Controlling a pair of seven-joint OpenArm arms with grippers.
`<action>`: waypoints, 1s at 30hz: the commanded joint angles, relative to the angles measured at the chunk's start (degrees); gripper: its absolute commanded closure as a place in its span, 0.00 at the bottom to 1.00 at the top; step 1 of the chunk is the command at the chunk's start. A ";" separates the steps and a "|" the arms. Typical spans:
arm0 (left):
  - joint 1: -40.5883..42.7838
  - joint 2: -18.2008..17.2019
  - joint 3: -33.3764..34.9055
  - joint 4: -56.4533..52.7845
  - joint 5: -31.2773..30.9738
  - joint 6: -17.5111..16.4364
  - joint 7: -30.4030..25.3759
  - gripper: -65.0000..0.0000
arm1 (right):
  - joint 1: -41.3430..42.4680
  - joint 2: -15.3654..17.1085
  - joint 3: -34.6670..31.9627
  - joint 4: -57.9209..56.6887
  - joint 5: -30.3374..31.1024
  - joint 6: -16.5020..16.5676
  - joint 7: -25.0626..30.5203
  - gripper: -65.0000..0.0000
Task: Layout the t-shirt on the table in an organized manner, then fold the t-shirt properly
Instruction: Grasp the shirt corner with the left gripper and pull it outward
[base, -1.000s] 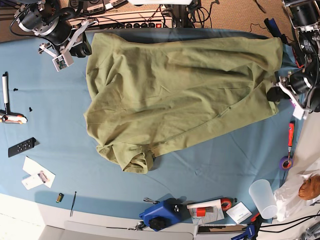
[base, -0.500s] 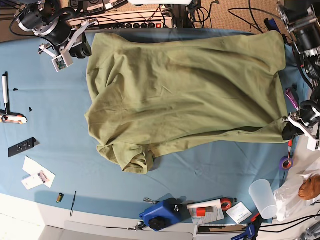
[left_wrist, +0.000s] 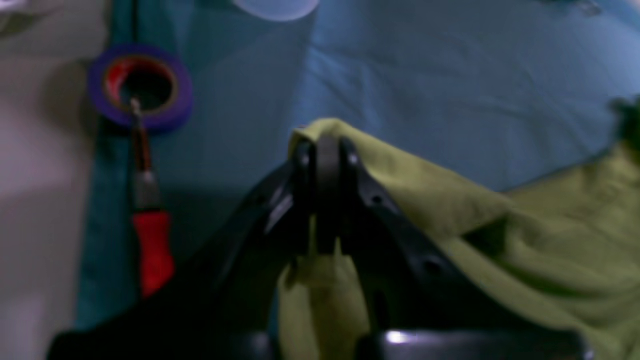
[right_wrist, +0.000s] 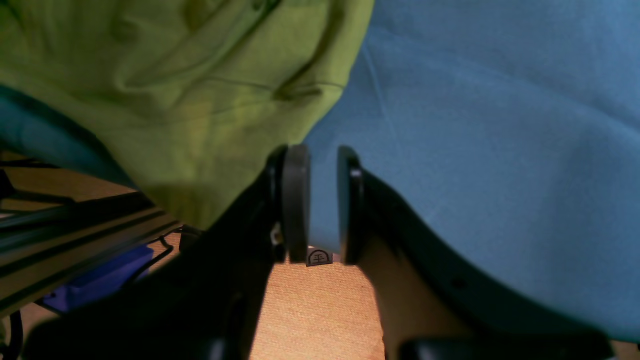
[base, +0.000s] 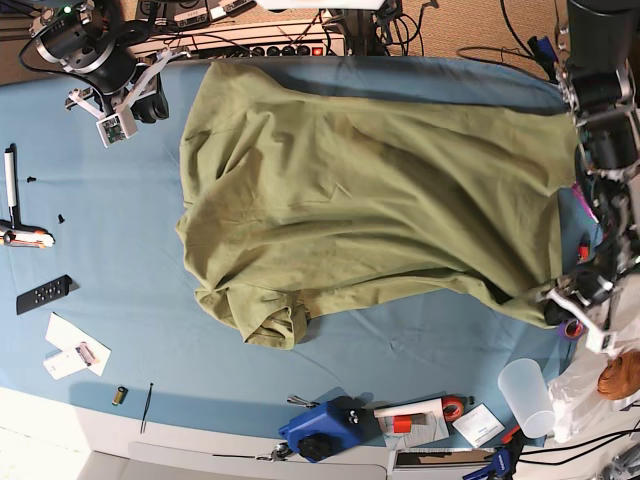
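Observation:
The olive-green t-shirt (base: 370, 190) lies spread across the middle of the blue table (base: 110, 240), with a bunched sleeve at its lower left. My left gripper (base: 553, 308) is shut on the shirt's lower right corner, near the table's right side. In the left wrist view the gripper (left_wrist: 322, 150) pinches a fold of t-shirt (left_wrist: 500, 240) well above the table (left_wrist: 425, 75). My right gripper (base: 152, 100) sits at the far left edge, beside the shirt and apart from it. In the right wrist view that gripper (right_wrist: 322, 200) stands open with nothing between its pads, the t-shirt (right_wrist: 175, 100) to its left.
A purple tape roll (left_wrist: 140, 85) and a red-handled screwdriver (left_wrist: 152, 250) lie just beside the left gripper. A clear plastic cup (base: 525, 395), a blue tool (base: 320, 430) and papers sit along the near edge. A black remote (base: 43, 293) and a pen (base: 10, 190) lie at left.
My left gripper has dragged the shirt's right corner toward the near edge, stretching the hem out. The right gripper has drawn back a little from the shirt's far left corner.

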 joint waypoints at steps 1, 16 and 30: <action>-2.38 -1.42 0.70 0.33 1.05 1.29 -2.03 1.00 | -0.15 0.48 0.39 0.85 0.15 -0.09 1.09 0.84; -3.39 -1.77 1.68 0.33 3.15 -0.20 2.58 0.55 | 0.00 0.50 0.39 0.85 0.20 -0.09 1.16 0.84; 6.21 -1.81 2.58 5.92 10.51 -14.84 0.74 0.55 | 0.02 0.50 0.37 0.85 0.17 -0.09 2.25 0.84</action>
